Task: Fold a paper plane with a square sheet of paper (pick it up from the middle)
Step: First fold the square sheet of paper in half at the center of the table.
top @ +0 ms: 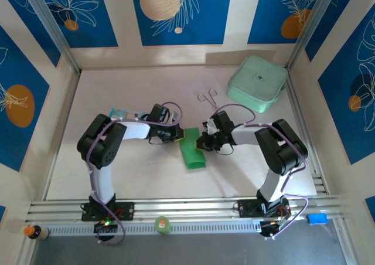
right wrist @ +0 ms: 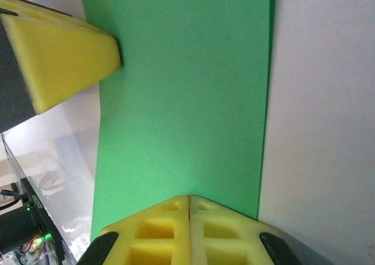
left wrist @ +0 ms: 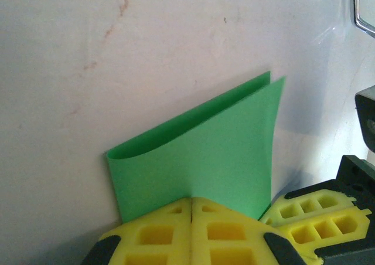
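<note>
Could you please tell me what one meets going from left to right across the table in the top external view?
light-blue packet → left tool → square sheet of paper → right tool → mint-green box

Left gripper [left wrist: 191,209] pinched tight on the near edge of the folded square sheet of paper [left wrist: 211,153], rounded fold to its left, free edges ahead-right, right gripper [left wrist: 293,215] touching the sheet's right corner, pale counter [left wrist: 117,71] beyond.

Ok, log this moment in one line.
sheet: folded over, fold rounded | left hand: shut, at sheet | right hand: shut, at sheet
</note>
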